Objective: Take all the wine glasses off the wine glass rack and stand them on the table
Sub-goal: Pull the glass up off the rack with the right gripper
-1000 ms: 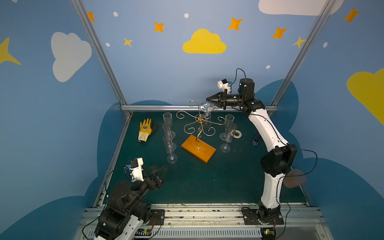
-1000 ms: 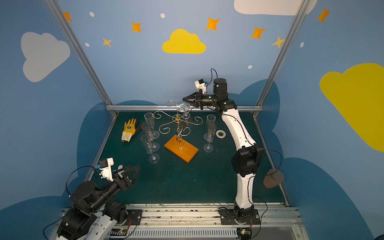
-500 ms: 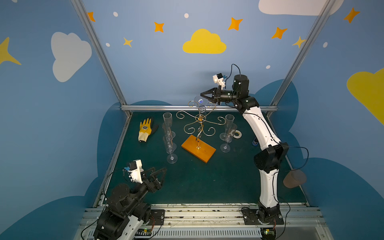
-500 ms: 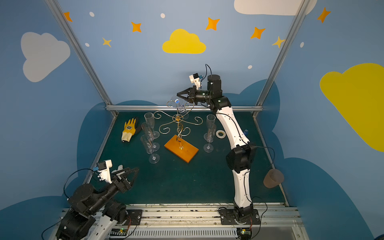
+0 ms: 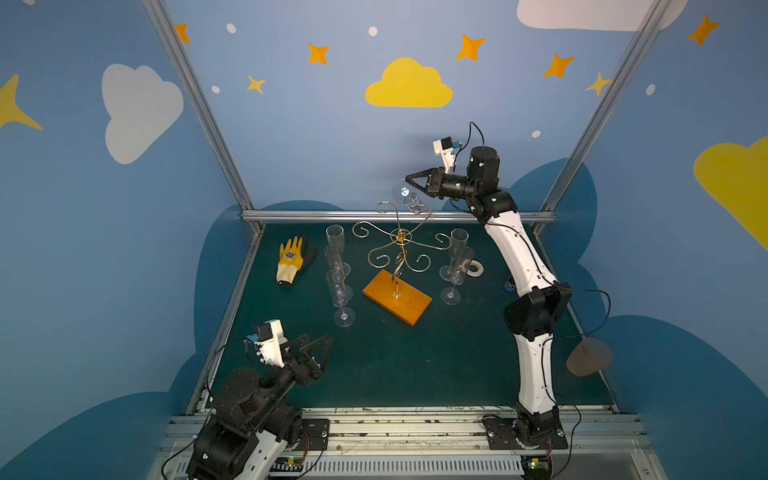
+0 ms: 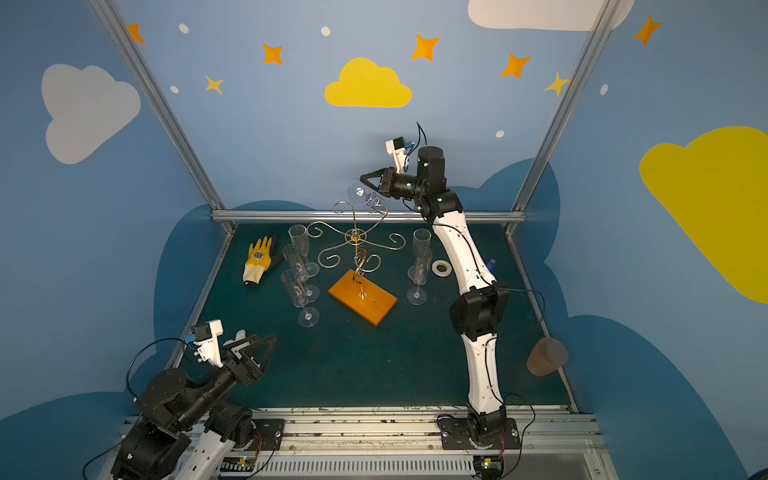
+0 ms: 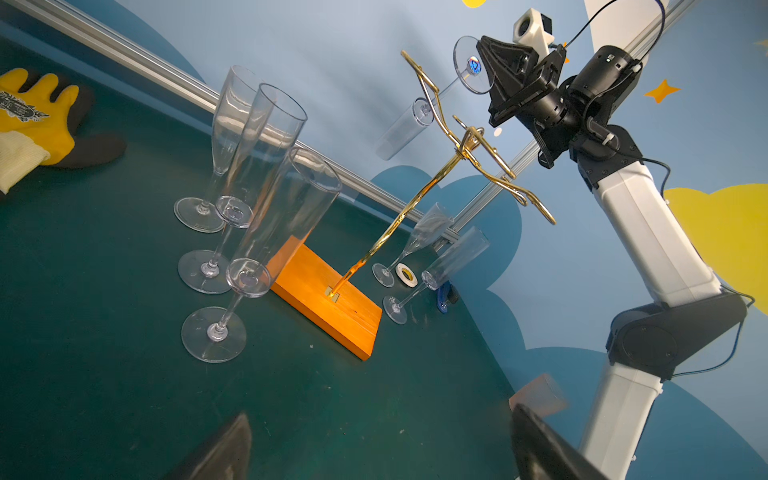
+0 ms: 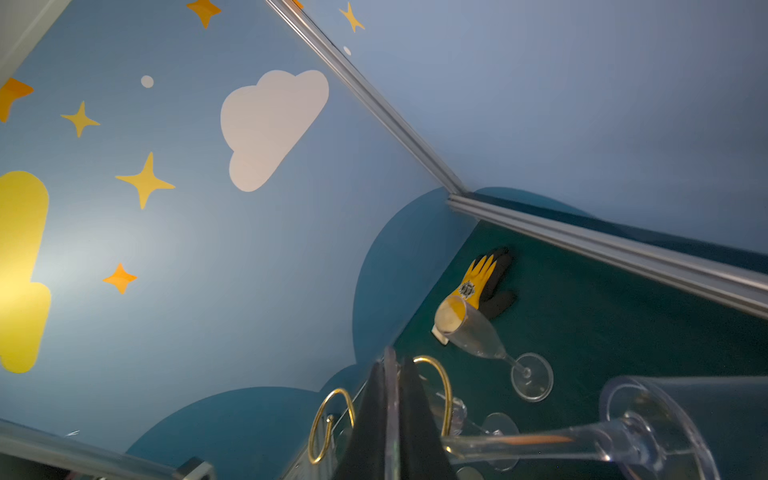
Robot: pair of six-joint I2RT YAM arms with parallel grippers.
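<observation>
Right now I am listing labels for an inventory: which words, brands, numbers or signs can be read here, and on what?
None can be read.
Yellow glove: black-and-white emblem on its back, too blurred to read.
Wine glass in the right pincer: small blue sticker on its foot, too small to read.

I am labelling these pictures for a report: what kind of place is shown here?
Probably a robot test cell: a left arm and a right arm are mounted on a metal rail, and aluminium frame posts edge blue walls painted with clouds and stars.
</observation>
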